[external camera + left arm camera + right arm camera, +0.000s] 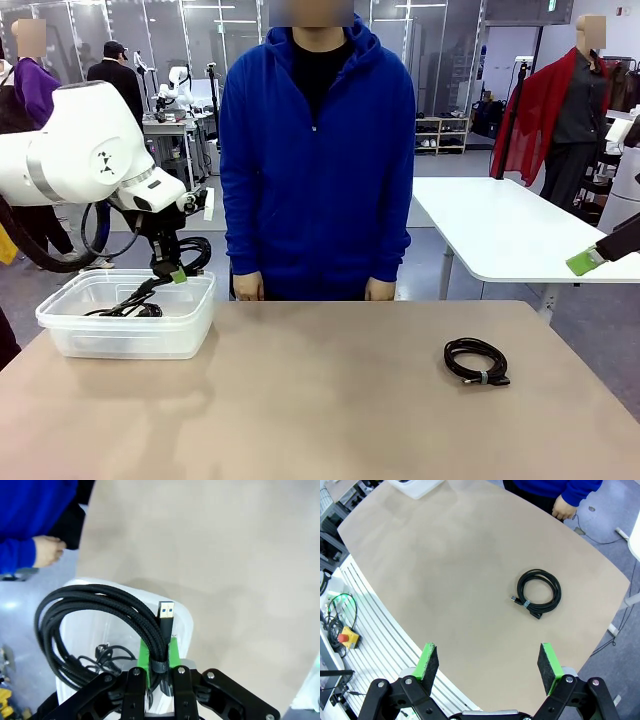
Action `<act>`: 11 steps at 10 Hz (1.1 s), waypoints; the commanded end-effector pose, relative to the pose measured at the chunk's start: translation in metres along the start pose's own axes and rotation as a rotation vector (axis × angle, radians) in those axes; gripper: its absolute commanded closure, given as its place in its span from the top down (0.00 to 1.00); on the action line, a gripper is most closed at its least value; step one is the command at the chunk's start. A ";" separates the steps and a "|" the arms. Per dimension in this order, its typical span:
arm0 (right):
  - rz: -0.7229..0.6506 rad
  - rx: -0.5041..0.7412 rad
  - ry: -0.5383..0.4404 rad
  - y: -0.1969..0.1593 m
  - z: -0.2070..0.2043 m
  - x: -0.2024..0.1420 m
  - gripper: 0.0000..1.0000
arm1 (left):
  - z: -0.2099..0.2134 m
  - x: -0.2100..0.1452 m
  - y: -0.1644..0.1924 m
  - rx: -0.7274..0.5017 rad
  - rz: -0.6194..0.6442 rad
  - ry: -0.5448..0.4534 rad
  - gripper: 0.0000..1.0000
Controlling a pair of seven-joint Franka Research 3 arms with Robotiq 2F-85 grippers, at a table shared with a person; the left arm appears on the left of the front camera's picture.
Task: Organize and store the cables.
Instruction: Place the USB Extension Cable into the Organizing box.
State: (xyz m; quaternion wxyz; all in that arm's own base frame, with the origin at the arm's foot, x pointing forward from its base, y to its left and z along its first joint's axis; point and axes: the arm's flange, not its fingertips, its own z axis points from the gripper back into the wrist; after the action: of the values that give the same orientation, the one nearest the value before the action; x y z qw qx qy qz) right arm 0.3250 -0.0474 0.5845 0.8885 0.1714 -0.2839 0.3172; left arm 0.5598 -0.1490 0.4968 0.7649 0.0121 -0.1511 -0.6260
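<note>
While the front camera puts the left claw [175, 272] over the clear tub [130, 338] at nine o'clock on the table, its wrist camera adds detail. There the green pads are pinched on a braided black coil [90, 615] at its tie, a blue-tongued plug [166, 611] stands up, and thin cables [107, 655] lie in the tub below. At three o'clock lies a tied coil [477, 361]. The right wrist camera shows it beyond the right claw [487, 662], whose jaws are wide apart and empty. The tabletop [320, 420] is tan. A person [315, 150] in blue stands at twelve, with a white table [500, 230] behind.
</note>
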 end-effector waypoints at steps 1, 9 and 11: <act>-0.014 0.003 0.001 0.000 0.002 0.001 1.00 | -0.007 -0.021 0.006 -0.028 0.038 -0.049 0.15; -0.014 0.003 0.001 0.000 0.002 0.001 1.00 | -0.053 -0.063 0.033 -0.079 0.342 -0.060 0.15; -0.014 0.003 0.001 0.000 0.002 0.001 1.00 | -0.056 -0.056 0.043 -0.051 0.382 -0.058 0.15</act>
State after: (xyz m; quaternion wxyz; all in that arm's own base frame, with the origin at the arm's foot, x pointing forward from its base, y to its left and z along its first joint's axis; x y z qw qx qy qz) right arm 0.3250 -0.0474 0.5845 0.8885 0.1714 -0.2839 0.3172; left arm 0.5954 -0.0907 0.4336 0.8607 -0.0633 -0.1403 -0.4853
